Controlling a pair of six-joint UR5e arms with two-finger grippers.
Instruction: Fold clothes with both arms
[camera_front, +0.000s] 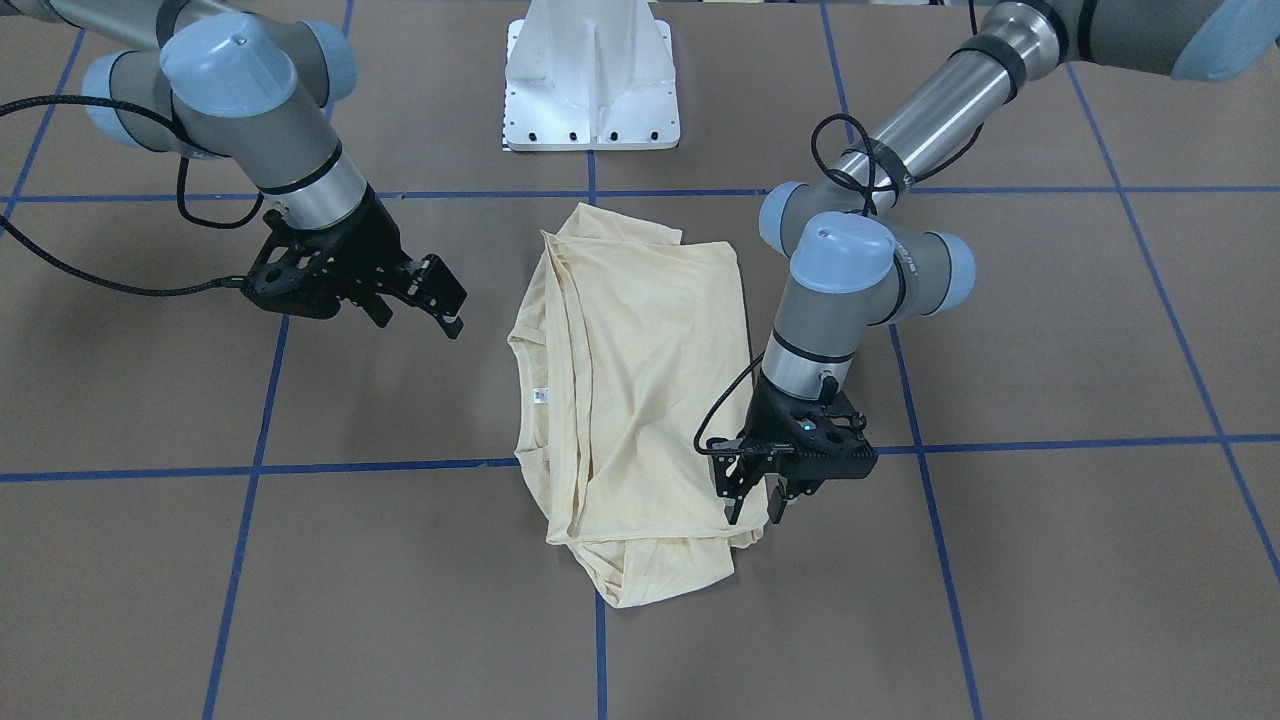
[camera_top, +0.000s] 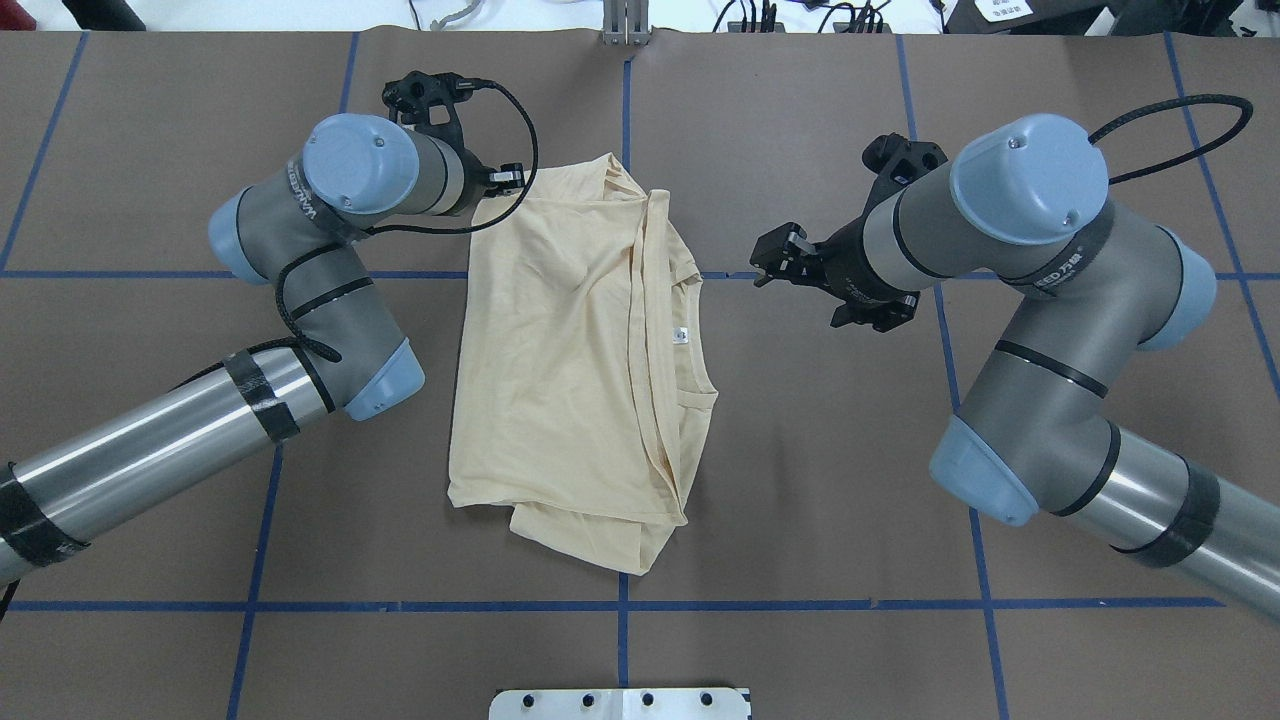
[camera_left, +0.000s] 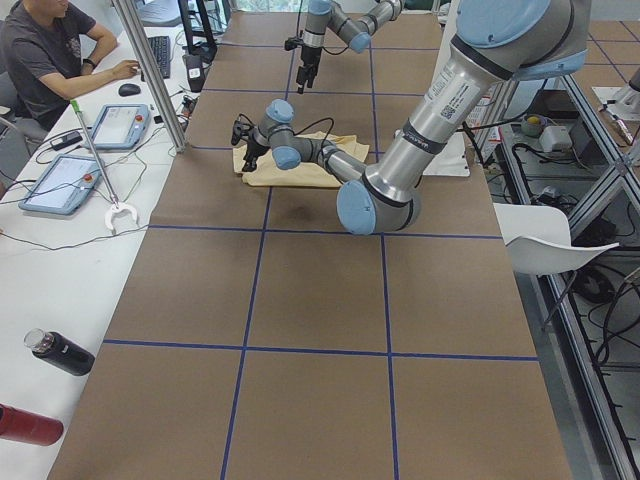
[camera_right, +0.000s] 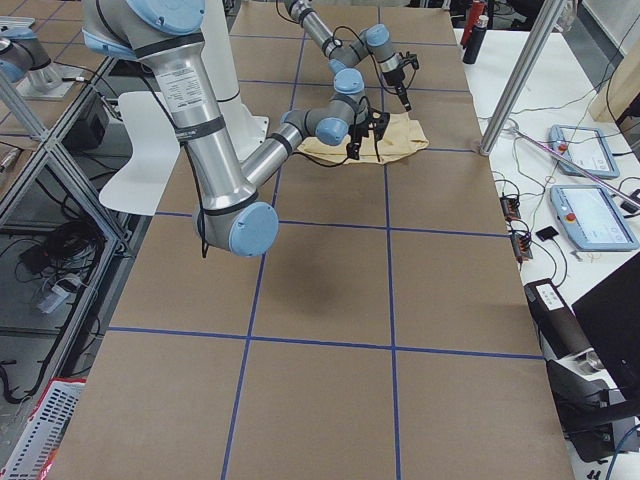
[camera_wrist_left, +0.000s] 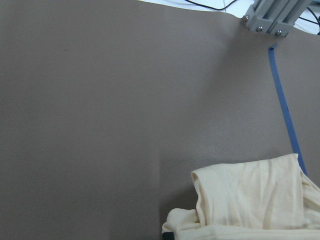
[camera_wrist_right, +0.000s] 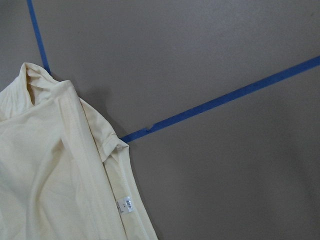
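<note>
Shirt from left gripper: the T-shirt has one corner right at its tips, and its long axis runs from there back towards the robot.
Left gripper jaws: narrow gap; I can't tell if fabric is pinched.
Right gripper: wide, empty, well off the collar edge.
Nearer arm: left, I judge.

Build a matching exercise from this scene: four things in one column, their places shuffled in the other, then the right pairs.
Things:
1. left gripper
2. right gripper
3. neck label
4. pedestal base

Places:
A. at the T-shirt neckline
B. over bare table, apart from the T-shirt
C. beyond the T-shirt, at the top of the front-facing view
D. at a T-shirt corner on the side away from the pedestal base

Pairs: 1-D, 2-B, 3-A, 4-C
</note>
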